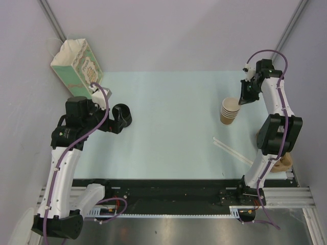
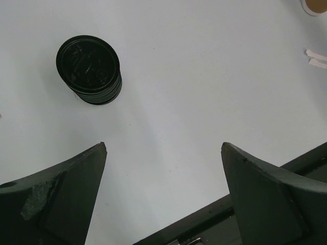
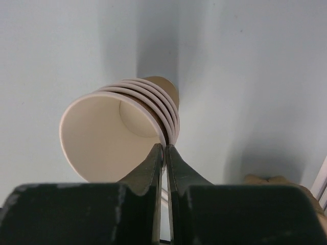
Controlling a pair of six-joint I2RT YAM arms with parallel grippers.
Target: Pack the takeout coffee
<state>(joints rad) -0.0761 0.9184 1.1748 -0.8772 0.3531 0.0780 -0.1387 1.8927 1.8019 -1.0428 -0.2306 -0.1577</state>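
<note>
- From the overhead camera we see a stack of lidless paper cups [image 1: 229, 110] at the right of the table [image 1: 168, 127], the right gripper [image 1: 243, 99] at its far rim. A low stack of black lids [image 1: 121, 116] sits left, partly behind the left gripper [image 1: 113, 122]. A paper bag [image 1: 76, 66] stands far left. We find no lidded coffee in view.
- In the left wrist view, the fingers [image 2: 66, 199] stand wide apart over bare table; their tips are in view.
- In the right wrist view, the fingers [image 3: 153, 171] are pinched on the top cup's rim; the wall between them is barely visible.
</note>
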